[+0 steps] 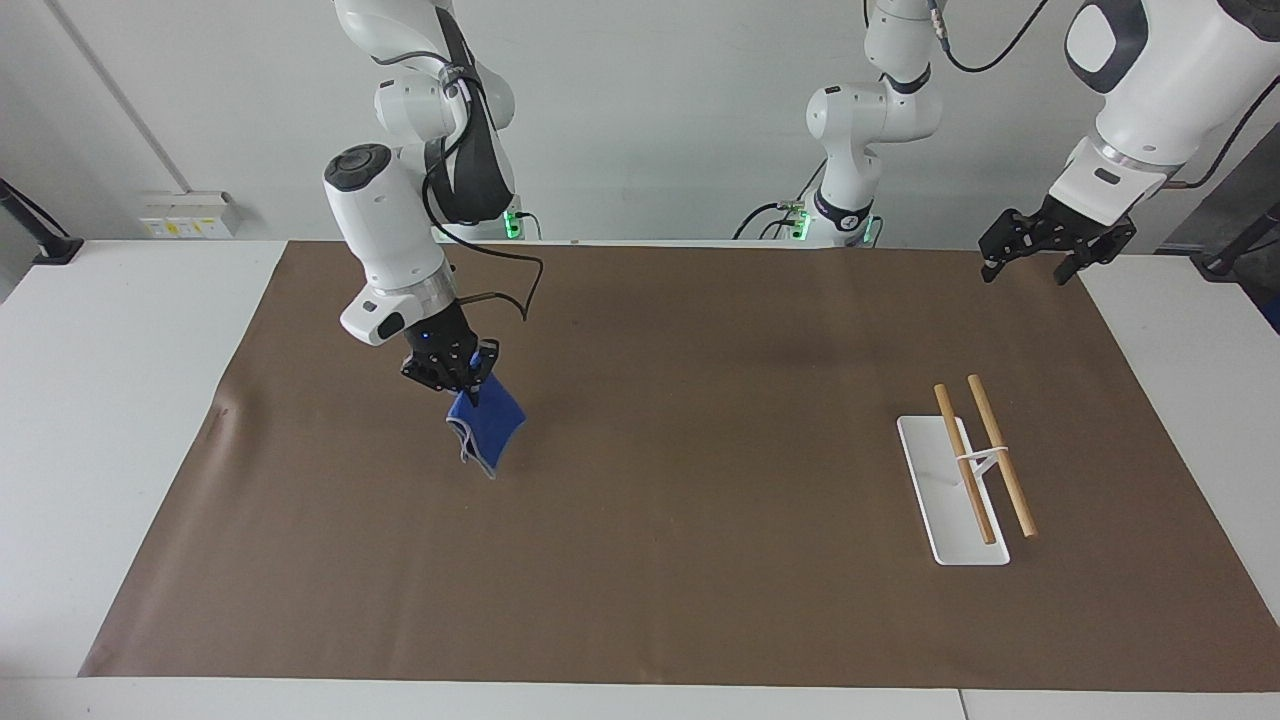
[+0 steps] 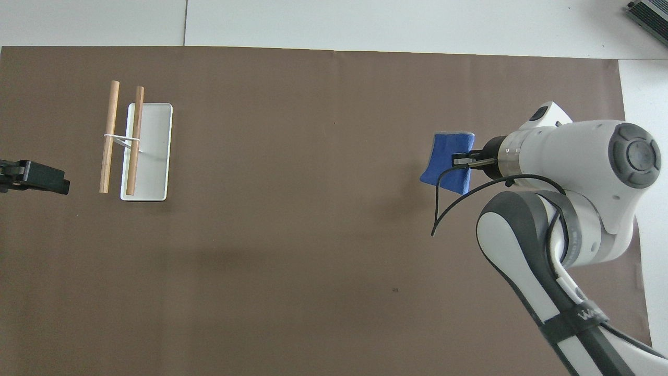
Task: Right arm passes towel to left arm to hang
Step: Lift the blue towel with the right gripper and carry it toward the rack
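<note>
Over the brown mat [image 1: 650, 560] toward the right arm's end of the table, the towel [image 1: 487, 424] is held up in the air by the right gripper [image 1: 468, 388], whose fingertips are pinched tight on the cloth's upper edge. The towel is seen hanging in a loose fold below the gripper, bright blue w/ a thin grey trim along the lower edge; its lowest corner is seen close to the mat in the facing view, but whether it touches can't be told. In the overhead view the towel [image 2: 450, 162] is seen sticking out from the right gripper [image 2: 459, 161] toward the middle of the table, and a black cable [image 2: 443, 203] is looped beside the wrist.

Toward the left arm's end of the table, a white base plate [image 1: 945, 500] is laid flat on the mat, w/ two wooden rods [image 1: 985, 465] carried above it on a thin white bracket. The rods are set parallel, just beside each other, and run nearer-to-farther from the robots. Nothing is draped on them. Rack and towel are well apart.

The left gripper [image 1: 1030, 262] is held up over the mat's end nearest the left arm's base, w/ its jaws spread wide and nothing between them; the left arm is waiting. In the overhead view only the tip of the left gripper [image 2: 31, 177] is seen at the picture's edge, beside the rods
</note>
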Action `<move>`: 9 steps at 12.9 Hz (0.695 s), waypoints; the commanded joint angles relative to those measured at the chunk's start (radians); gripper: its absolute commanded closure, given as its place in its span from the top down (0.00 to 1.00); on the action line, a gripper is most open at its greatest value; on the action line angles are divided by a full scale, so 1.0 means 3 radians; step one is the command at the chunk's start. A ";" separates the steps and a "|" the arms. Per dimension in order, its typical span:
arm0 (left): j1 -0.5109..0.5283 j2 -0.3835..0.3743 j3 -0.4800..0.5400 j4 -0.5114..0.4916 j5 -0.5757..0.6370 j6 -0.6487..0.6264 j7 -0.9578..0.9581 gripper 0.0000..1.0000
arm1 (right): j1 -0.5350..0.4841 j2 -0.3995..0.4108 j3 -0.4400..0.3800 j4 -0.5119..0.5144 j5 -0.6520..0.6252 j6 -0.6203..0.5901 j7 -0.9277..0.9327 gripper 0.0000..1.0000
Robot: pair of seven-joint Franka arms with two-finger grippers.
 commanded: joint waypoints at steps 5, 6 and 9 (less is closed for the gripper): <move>-0.0009 -0.0136 -0.0036 -0.0013 0.0084 -0.0202 -0.0016 1.00 | 0.0007 0.0101 0.0382 0.0335 0.1622 -0.0025 -0.0265 0.00; -0.0014 -0.0162 -0.0036 -0.0028 0.0053 -0.0187 -0.0001 1.00 | 0.0013 0.0085 0.0428 0.0330 0.1903 -0.0051 -0.0336 0.00; -0.0025 -0.0162 -0.0036 -0.0049 -0.0350 -0.0141 -0.0011 1.00 | 0.0018 0.0055 0.0622 0.0325 0.2712 -0.0076 -0.0602 0.00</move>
